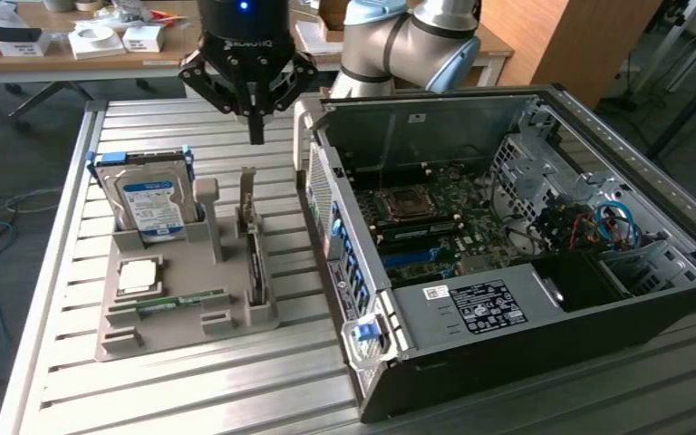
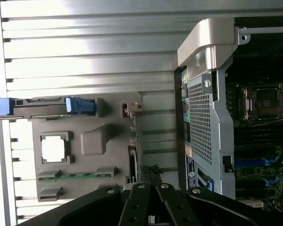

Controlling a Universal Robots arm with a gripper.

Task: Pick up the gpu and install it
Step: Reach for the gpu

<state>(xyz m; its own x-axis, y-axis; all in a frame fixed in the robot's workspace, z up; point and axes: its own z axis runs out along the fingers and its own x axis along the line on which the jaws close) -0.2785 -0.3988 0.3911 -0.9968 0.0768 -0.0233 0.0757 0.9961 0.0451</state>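
The gpu (image 1: 254, 254) stands on its edge in a slot of the grey holder tray (image 1: 191, 322), with its silver bracket pointing up at the far end. My gripper (image 1: 255, 136) hangs above the card's far end, apart from it, shut and holding nothing. In the wrist view the gpu (image 2: 132, 157) is seen edge-on as a thin dark strip along the right edge of the holder tray (image 2: 92, 141). The shut gripper (image 2: 153, 175) hangs above the card's end. The open computer case (image 1: 506, 245) lies at the exterior view's right with its motherboard (image 1: 433, 227) exposed.
The holder tray also carries a silver hard drive (image 1: 149, 199) with a blue label, a CPU (image 1: 140, 275) and a green RAM stick (image 1: 185, 301). The case's upright wall (image 1: 323, 190) stands close to the gpu. A desk with boxes (image 1: 94, 41) lies behind the table.
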